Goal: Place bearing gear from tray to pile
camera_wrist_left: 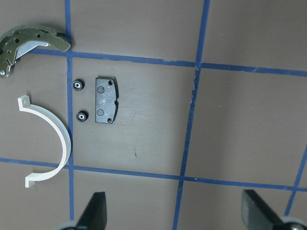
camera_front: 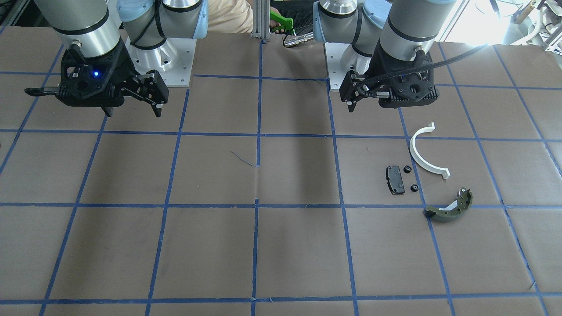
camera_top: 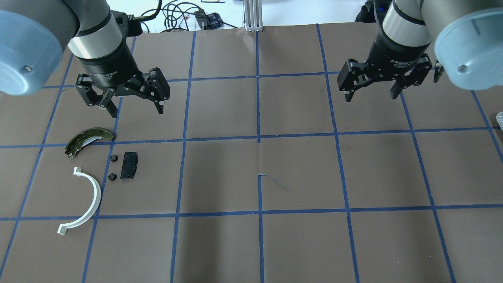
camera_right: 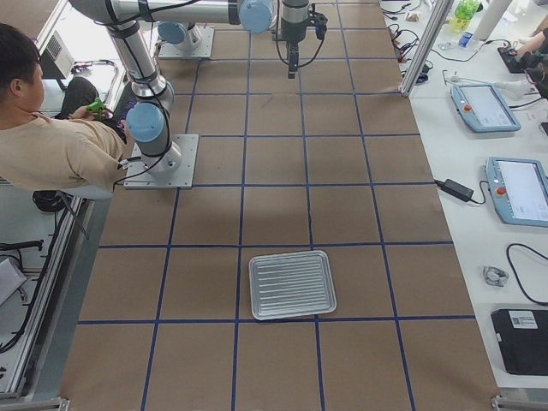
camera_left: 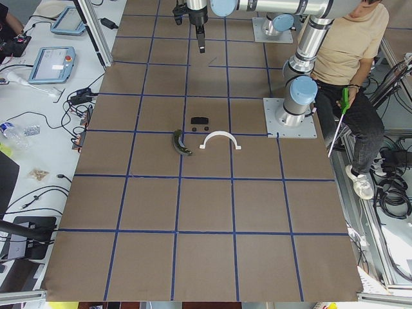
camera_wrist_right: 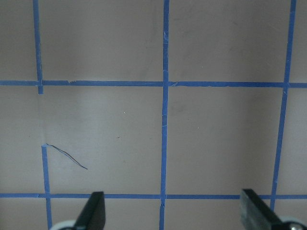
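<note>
Two small black bearing gears (camera_top: pixel 114 158) (camera_top: pixel 112 176) lie on the table in the pile, just left of the black pad (camera_top: pixel 129 166). The olive-green shoe (camera_top: pixel 88 139) and the white half-ring (camera_top: pixel 84 202) lie beside them. In the left wrist view the gears (camera_wrist_left: pixel 76 85) (camera_wrist_left: pixel 82 115) sit next to the pad (camera_wrist_left: pixel 106 100). My left gripper (camera_top: pixel 135 110) is open and empty, hovering just beyond the pile. My right gripper (camera_top: pixel 371 96) is open and empty over bare table on the right. The silver tray (camera_right: pixel 291 284) holds nothing, seen in the exterior right view.
The table is brown paper with a blue tape grid. A person (camera_left: pixel 351 45) sits behind the robot bases. Tablets and cables lie on the side bench (camera_right: pixel 514 188).
</note>
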